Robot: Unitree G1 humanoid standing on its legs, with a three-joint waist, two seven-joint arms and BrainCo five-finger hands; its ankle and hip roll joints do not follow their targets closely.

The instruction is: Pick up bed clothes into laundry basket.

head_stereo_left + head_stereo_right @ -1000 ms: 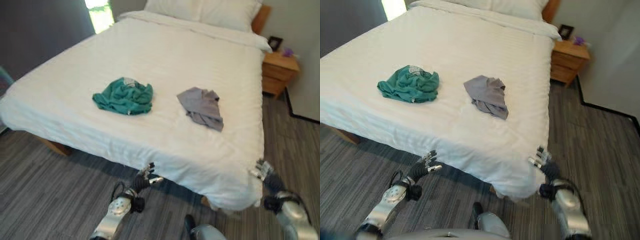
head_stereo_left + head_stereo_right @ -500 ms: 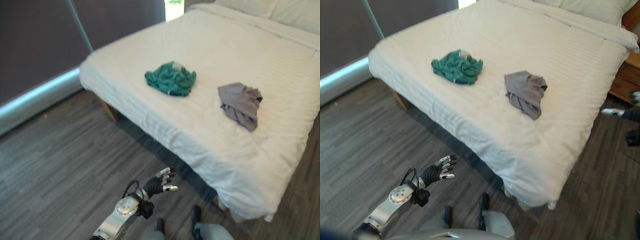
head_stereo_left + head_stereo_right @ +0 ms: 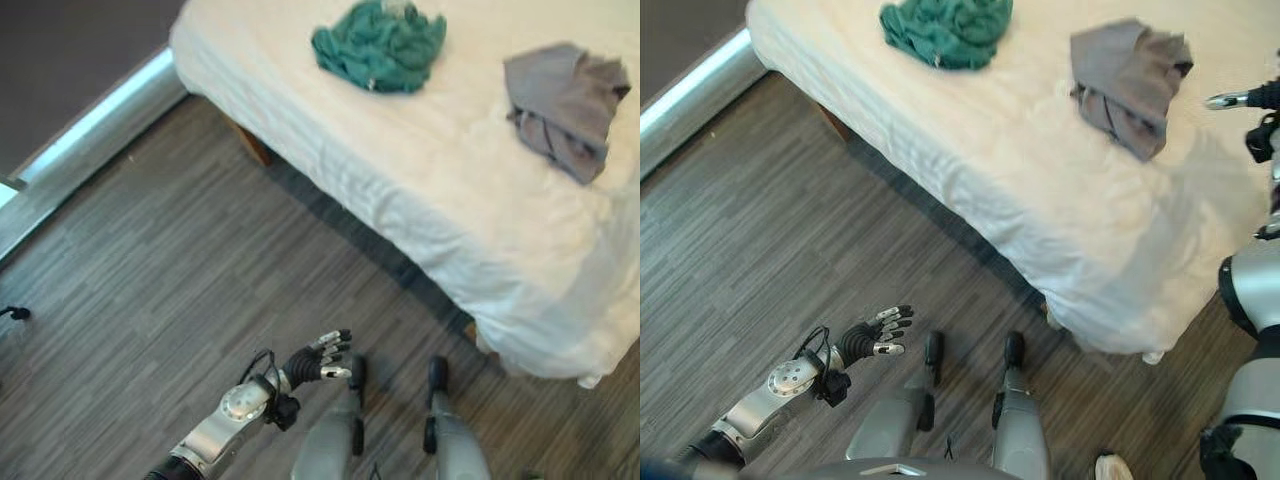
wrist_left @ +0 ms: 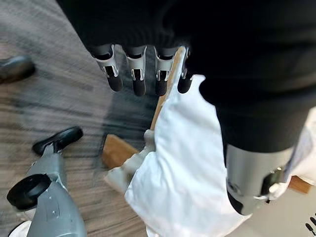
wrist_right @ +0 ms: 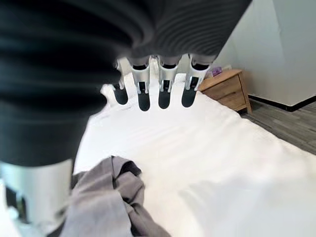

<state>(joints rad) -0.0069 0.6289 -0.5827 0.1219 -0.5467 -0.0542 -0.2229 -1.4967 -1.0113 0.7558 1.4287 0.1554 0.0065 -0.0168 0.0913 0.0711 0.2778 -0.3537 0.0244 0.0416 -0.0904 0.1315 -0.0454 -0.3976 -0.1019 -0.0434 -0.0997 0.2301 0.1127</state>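
On the white bed [image 3: 470, 220] lie two pieces of clothing: a crumpled green one [image 3: 381, 44] towards the near side edge and a grey one [image 3: 562, 106] closer to the foot corner. My left hand [image 3: 314, 362] hangs low over the floor beside the bed, fingers straight and holding nothing. My right hand [image 3: 1260, 98] is raised at the bed's far right, level with the grey garment [image 3: 1129, 84]. In the right wrist view its fingers [image 5: 165, 89] stretch out straight above the sheet, with the grey garment [image 5: 103, 200] just below them.
Grey wood-look floor [image 3: 180, 290] spreads in front of the bed. A pale ledge [image 3: 95, 118] runs along the dark wall at the left. A wooden nightstand [image 5: 225, 85] stands past the bed's head. The bed's wooden leg [image 4: 114, 150] shows under the sheet corner.
The camera has swung left and tilted down, so the bed slid up and right in view. My right hand has moved from the bed's foot corner to beside the grey garment.
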